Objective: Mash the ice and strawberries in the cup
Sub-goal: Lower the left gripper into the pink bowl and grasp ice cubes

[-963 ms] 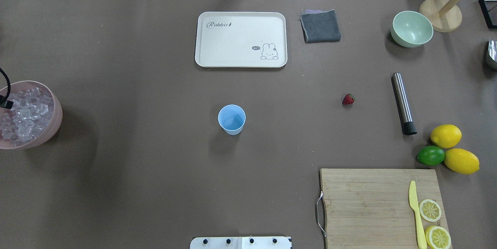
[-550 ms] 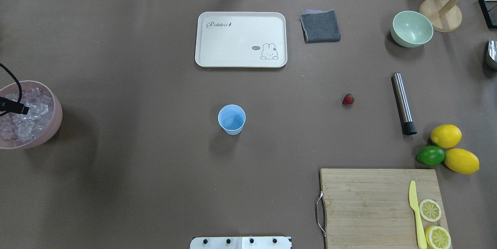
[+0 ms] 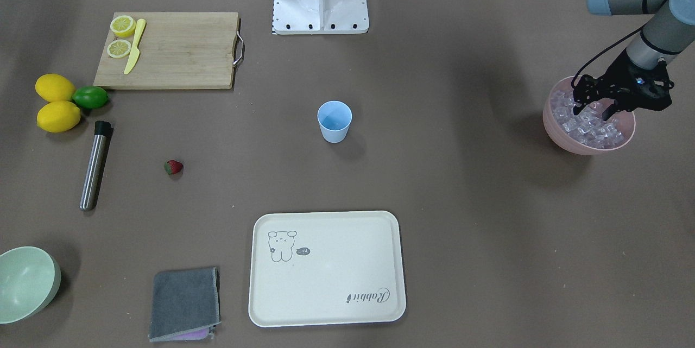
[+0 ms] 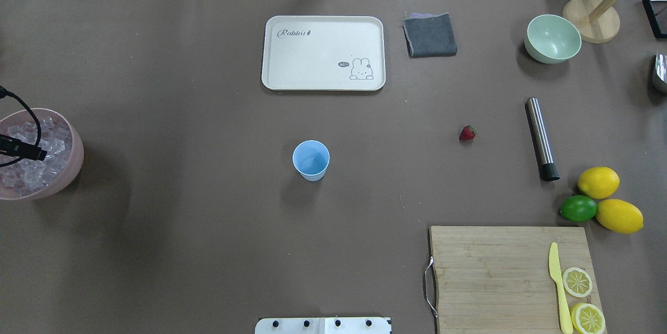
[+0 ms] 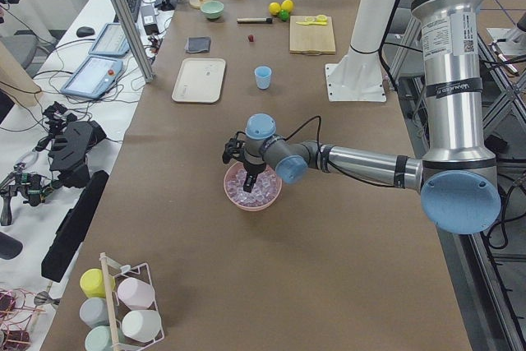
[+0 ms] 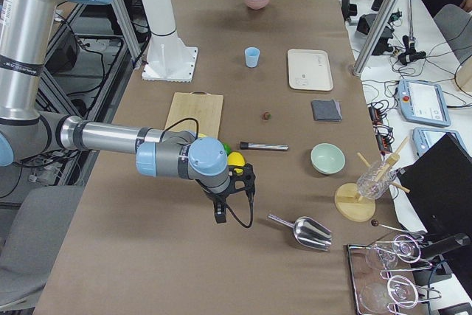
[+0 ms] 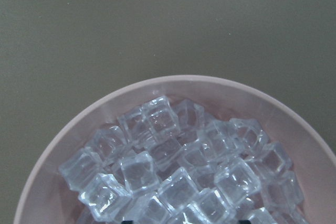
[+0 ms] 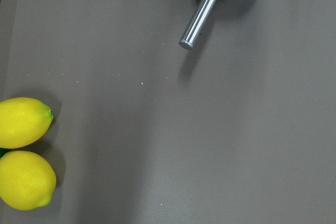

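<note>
- Advancing from the 9 o'clock rim across the pink bowl (image 3: 559, 133) over the last second, the left end effector (image 3: 594, 112) has its fingers spread, with the tips among the ice (image 7: 173, 182); a first pickup looks imminent.
- The left arm stretches out low, wrist turned down.
- The cup (image 4: 311, 160) stands empty mid-desk (image 4: 208, 245), with the bowl at its 9 o'clock and the strawberry (image 4: 467, 133) at 3 o'clock.
- The right end effector (image 6: 219, 215) hangs clear; its state cannot be told.

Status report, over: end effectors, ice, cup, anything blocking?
Left end effector open, down at the ice in pink bowl. Right end effector near lemons, state unclear. Cup empty, strawberry outside it. Nothing between bowl and cup.
</note>
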{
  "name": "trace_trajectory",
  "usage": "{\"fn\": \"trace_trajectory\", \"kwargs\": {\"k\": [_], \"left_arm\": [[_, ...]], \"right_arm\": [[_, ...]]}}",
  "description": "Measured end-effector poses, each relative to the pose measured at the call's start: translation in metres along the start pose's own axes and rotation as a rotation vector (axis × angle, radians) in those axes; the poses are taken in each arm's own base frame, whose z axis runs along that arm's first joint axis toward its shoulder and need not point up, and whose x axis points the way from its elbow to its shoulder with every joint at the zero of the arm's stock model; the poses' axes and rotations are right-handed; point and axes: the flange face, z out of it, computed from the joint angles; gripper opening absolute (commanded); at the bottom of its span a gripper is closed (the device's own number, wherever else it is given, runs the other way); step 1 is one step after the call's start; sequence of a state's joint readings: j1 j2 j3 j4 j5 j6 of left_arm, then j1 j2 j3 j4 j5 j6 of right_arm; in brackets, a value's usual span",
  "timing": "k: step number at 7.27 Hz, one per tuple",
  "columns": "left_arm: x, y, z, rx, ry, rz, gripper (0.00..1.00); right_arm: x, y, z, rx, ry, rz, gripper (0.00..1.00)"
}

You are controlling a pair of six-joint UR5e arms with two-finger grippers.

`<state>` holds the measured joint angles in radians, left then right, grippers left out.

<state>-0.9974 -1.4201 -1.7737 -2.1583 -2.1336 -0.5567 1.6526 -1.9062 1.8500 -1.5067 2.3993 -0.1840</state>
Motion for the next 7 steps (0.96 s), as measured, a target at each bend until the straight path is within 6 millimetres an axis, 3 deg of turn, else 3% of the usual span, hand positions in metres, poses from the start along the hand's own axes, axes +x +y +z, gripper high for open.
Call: {"fn": "trace_trajectory", "kwargs": {"k": [1, 2, 3, 4, 7], "left_arm": [[0.0008, 0.0004, 0.002, -0.003, -0.001, 0.003, 0.66], [0.0016, 0.0003, 0.0037, -0.005, -0.002, 0.006, 0.55], [0.0017, -0.0006, 0.0053, -0.005, -0.004, 0.008, 0.24], [0.0015, -0.002, 0.0066, -0.006, -0.005, 0.008, 0.0], [0.0026, -0.0031, 0.0055, -0.009, 0.003, 0.012, 0.0]], "right_arm": [[0.0001, 0.0002, 0.0002, -0.001, 0.0, 0.001, 1.0], [0.0001, 0.0002, 0.0002, -0.001, 0.001, 0.001, 1.0], [0.0, -0.0002, 0.0001, -0.001, 0.0, 0.0, 1.0], [-0.0002, -0.0006, -0.0001, 0.0, 0.0, 0.0, 1.0], [-0.0008, -0.0019, -0.001, 0.002, 0.001, -0.002, 1.0]]}}
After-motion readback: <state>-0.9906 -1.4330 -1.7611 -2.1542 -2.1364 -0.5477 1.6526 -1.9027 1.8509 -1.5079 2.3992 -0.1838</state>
